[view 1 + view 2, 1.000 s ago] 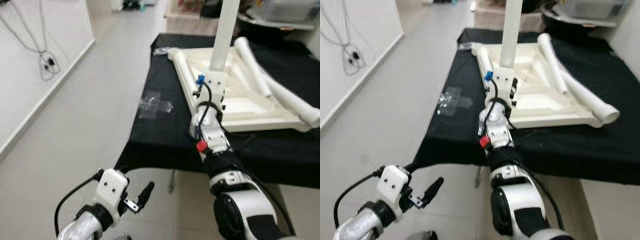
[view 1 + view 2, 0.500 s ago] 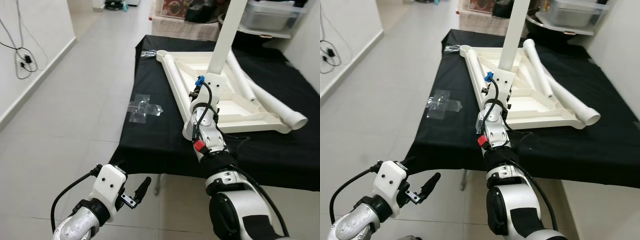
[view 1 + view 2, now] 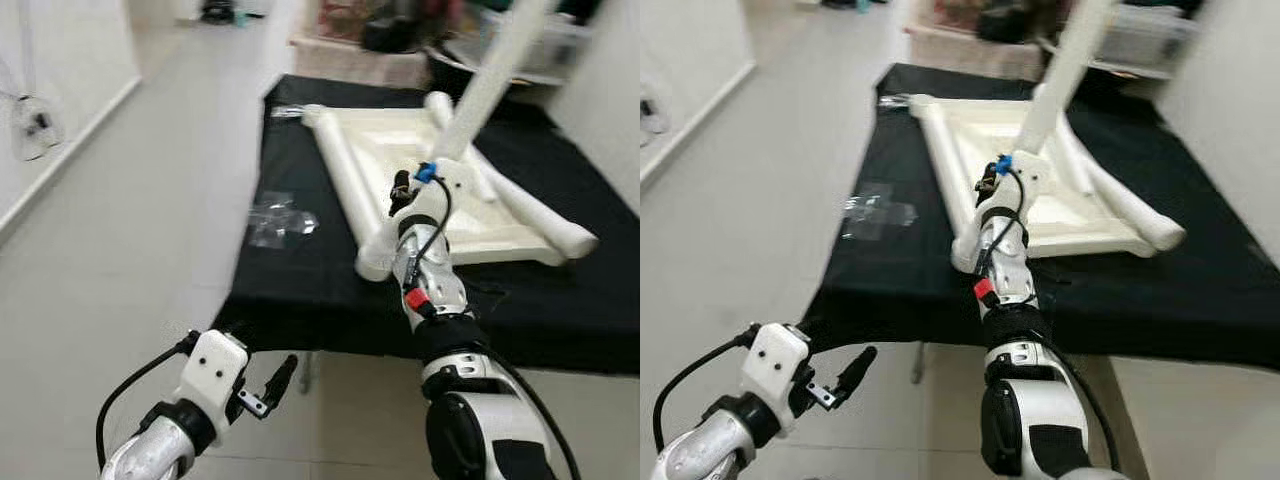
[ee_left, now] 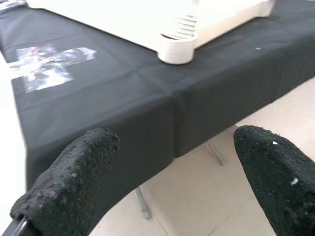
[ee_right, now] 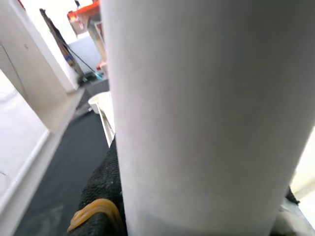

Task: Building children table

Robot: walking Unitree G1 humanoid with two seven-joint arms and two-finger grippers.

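Note:
A white children's table top (image 3: 385,140) lies upside down on a black-clothed table (image 3: 300,280). Its near corner socket (image 3: 372,265) holds the threaded end of the leg in my right gripper. One white leg (image 3: 525,205) lies loose across the top. My right gripper (image 3: 443,165) is shut on a second white leg (image 3: 490,75), which leans up and to the right over the table top. In the right wrist view that leg (image 5: 206,113) stands close against a black finger (image 5: 103,191). My left gripper (image 3: 278,373) hangs open, at about table height just off the table's front edge, its fingertips (image 4: 74,187) wide apart.
A cross of clear tape lies on the cloth left of the table top. A white wall with hanging cables (image 3: 35,125) runs along the left. Boxes and clutter (image 3: 400,30) stand beyond the table's far end. Grey tiled floor (image 3: 130,250) lies to the left.
The leg in my right gripper has tipped from upright to leaning right. The camera has shifted. My left arm stays at about table height.

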